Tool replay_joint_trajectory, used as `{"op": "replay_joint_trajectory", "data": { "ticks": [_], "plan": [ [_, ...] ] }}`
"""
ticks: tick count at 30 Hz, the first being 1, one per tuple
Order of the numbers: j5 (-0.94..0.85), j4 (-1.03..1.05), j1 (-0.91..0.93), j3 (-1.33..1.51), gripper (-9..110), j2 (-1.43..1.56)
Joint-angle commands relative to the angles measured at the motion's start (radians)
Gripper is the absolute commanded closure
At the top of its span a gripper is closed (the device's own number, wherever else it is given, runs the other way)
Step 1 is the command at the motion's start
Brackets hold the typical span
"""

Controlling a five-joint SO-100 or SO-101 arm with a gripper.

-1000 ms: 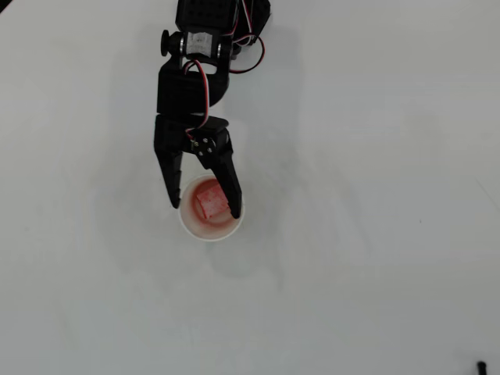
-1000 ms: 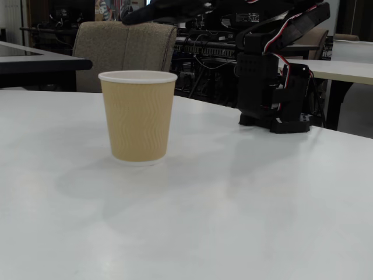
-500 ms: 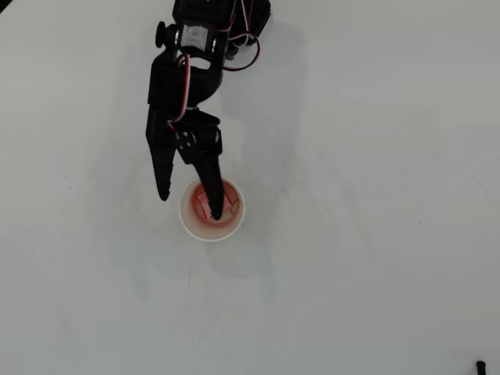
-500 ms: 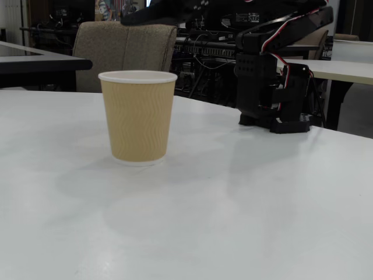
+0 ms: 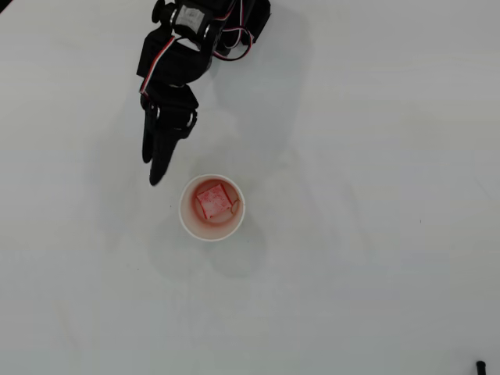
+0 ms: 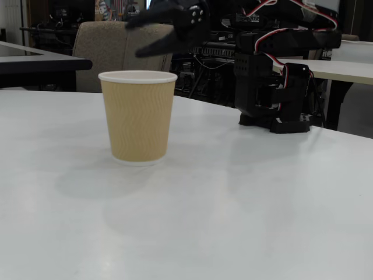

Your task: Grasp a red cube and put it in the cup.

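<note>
Fixed view first: the cup (image 6: 138,115) stands upright on the bare white tabletop (image 6: 192,221), nearest the camera, its ribbed tan wall unmarked and its white rim level. Beyond and above that rim hang the dark jaws (image 6: 137,39), blurred here, with the arm's base (image 6: 274,99) standing well behind the cup and off to its right. Further back are a padded chair (image 6: 125,44) and cluttered desks.

From the overhead view the red cube (image 5: 212,201) lies flat on the bottom of the cup (image 5: 190,226), slightly toward the side of the rim that faces the arm. The jaws (image 5: 150,171) are clear of the cup, just beside its upper-left edge in that view, touching neither rim nor cube. They hold nothing and the two fingers stand partly open, with a clear gap between the tips.

By my reading the cube is delivered and what is left is a clean retreat. To do it well, the arm should lift away from the cup rather than sweep sideways over it, since a light paper cup would tip or slide at a small knock on its rim. Narrowing the jaws helps, as it leaves less width to catch the edge.
</note>
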Motion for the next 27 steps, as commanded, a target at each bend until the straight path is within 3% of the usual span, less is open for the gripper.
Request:
{"op": "replay_joint_trajectory", "data": {
  "ticks": [1,8,14,19,27],
  "plan": [
    [0.107,0.075,0.031,-0.005,93,0.048],
    [0.192,0.241,0.049,0.018,101,0.089],
    [0.267,0.336,0.006,0.072,101,0.137],
    [0.434,0.357,-0.040,0.107,101,0.155],
    [0.454,0.410,-0.156,0.176,101,0.156]
  ]
}}
